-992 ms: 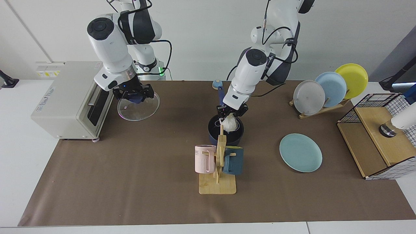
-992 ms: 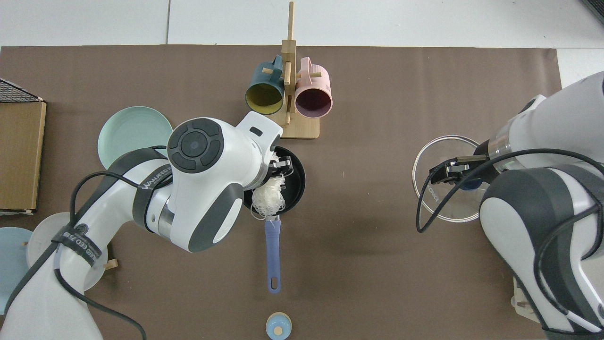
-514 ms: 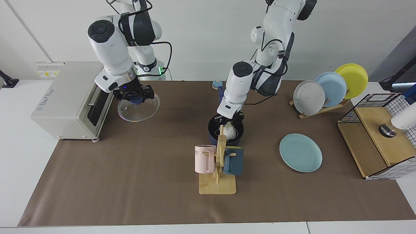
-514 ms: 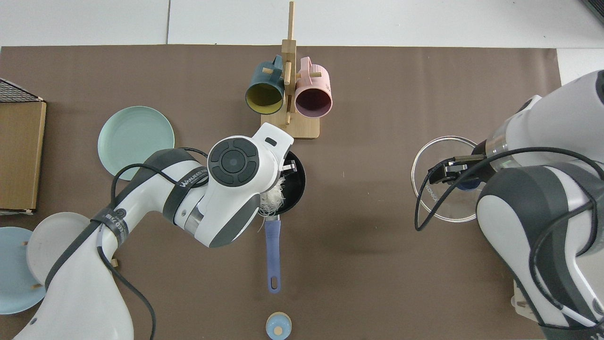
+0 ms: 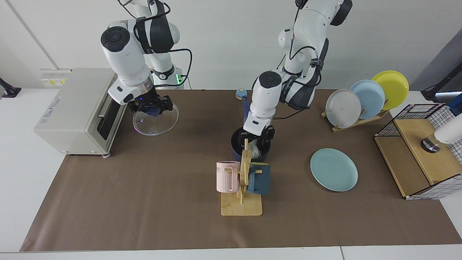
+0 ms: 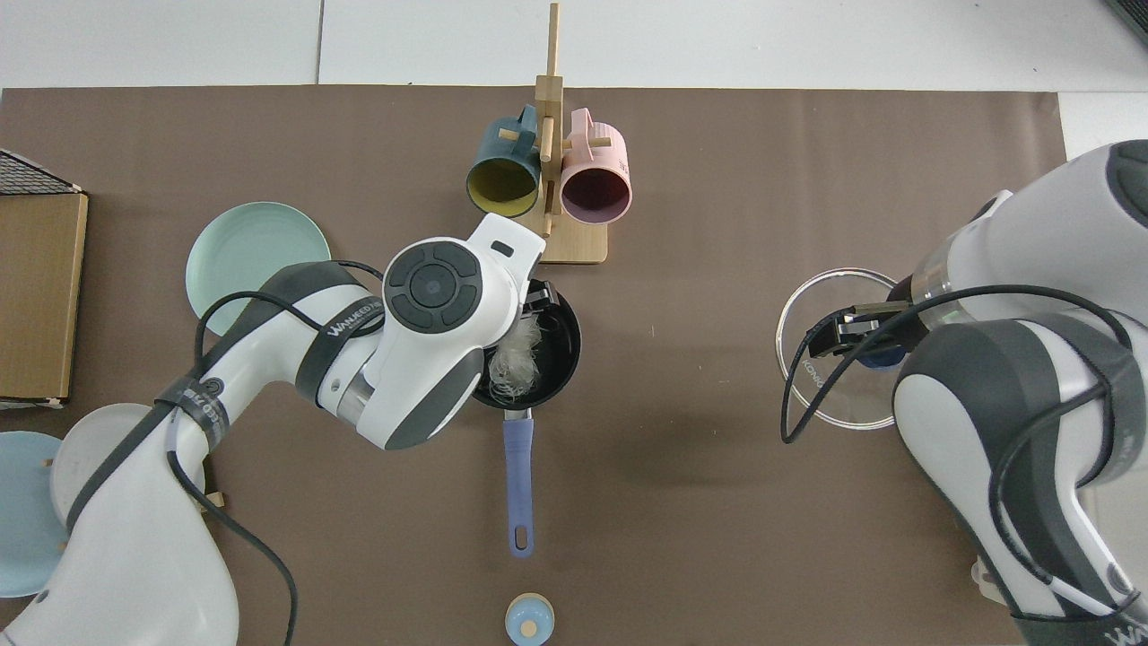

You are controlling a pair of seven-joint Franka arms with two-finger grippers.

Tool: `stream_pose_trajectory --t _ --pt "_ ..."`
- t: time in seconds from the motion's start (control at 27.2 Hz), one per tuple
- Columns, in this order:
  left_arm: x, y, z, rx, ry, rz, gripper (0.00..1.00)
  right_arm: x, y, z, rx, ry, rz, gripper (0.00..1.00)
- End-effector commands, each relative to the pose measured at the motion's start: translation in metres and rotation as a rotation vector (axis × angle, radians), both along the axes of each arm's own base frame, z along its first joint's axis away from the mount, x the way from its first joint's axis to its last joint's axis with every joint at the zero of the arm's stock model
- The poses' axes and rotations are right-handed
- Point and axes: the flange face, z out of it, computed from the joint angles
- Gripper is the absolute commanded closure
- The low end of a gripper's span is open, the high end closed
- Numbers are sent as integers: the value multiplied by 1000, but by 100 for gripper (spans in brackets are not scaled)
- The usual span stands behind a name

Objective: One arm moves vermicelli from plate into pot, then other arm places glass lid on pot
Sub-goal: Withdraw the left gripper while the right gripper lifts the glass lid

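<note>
The left gripper (image 5: 258, 136) is low inside the pot (image 6: 558, 345) – vermicelli (image 6: 513, 359) beneath, grip unclear – while the right gripper (image 5: 151, 107) (well apart) clamps the glass lid (image 5: 156, 122).

The pot (image 5: 250, 148) stood near the middle of the tabletop (image 5: 144, 202), its handle (image 6: 517, 484) pointing toward the robots' edge, and the vermicelli (image 6: 516, 354) lay inside it. The mug rack (image 5: 242, 187) stood just before the pot, toward the camera's edge. The plate (image 5: 334, 169) lay on the tabletop toward the edge at the left arm's side. The glass lid (image 5: 156, 119) was near the toaster oven (image 5: 75, 108) at the opposite edge.
</note>
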Motion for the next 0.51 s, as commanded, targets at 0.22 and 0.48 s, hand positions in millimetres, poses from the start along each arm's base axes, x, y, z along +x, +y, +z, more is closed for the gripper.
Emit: stream_pose_trajectory --t 0.22,0.48 --pt "42 86 111 33 98 -79 0 -17 45 -10 17 -61 -106 100" --pt "39 178 162 19 95 -106 0 -20 122 -21 33 -114 -216 100"
